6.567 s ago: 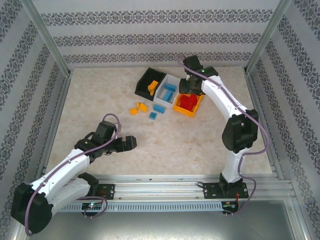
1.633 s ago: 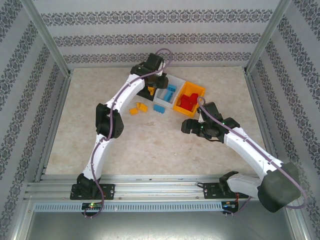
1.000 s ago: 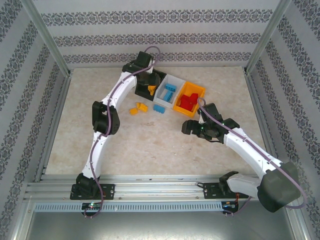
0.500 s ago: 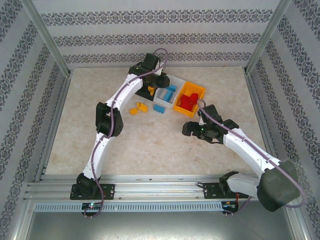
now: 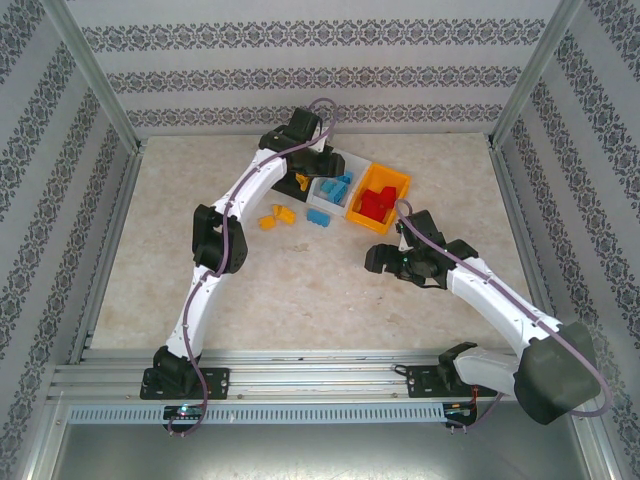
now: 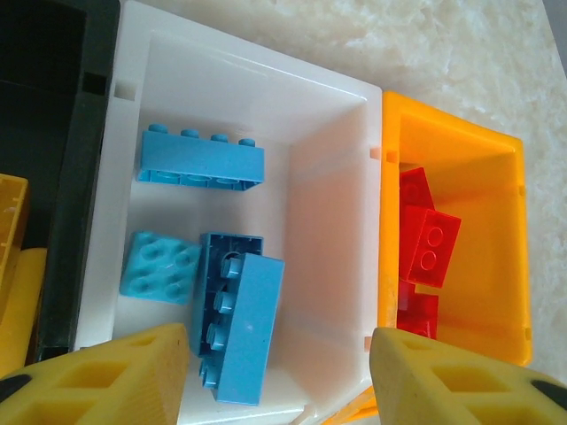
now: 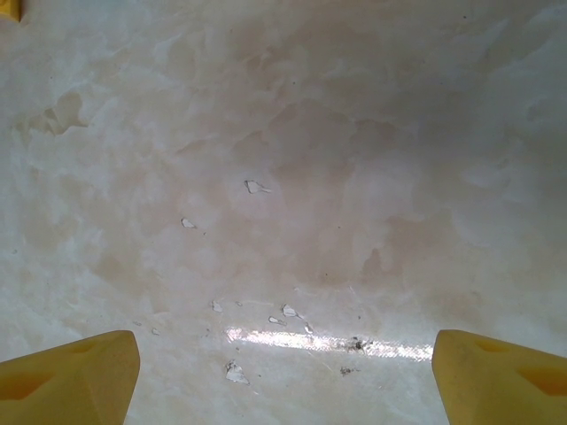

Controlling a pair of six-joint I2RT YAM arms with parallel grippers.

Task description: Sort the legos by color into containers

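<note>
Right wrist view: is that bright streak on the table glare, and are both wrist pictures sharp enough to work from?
Right wrist view: yes, glare streak on the table, marble otherwise sharp, yellow fingers at the bottom corners look slightly soft. Left wrist view: blue legos in the white bin crisp and evenly lit; black bin dark, its inside hard to read.

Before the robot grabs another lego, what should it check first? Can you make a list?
1. Left gripper empty: ok, jaws apart above the white bin.
2. White bin holds blue bricks: ok, four of them.
3. Orange bin holds red bricks: ok.
4. Table cleared: not ok, one loose blue brick and two yellow bricks lie near the bins.
5. Right gripper free: ok, open over bare table.
</note>
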